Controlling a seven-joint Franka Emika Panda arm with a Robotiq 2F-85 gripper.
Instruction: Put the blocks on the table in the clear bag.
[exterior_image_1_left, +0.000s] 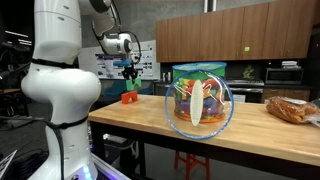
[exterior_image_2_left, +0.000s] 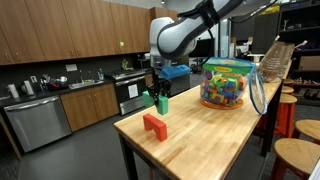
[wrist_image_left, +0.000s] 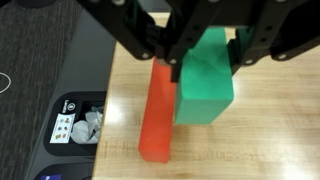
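Note:
My gripper is shut on a green block and holds it in the air above the end of the wooden table. A red-orange block lies on the table just below and beside it. In both exterior views the gripper hangs over the red block with the green block in its jaws. The clear bag with a teal rim stands farther along the table, holding colourful items.
A smaller bag of orange-brown contents lies at the table's far end. Stools stand beside the table. Past the table's end, a dark box with white pieces sits on a smooth grey surface.

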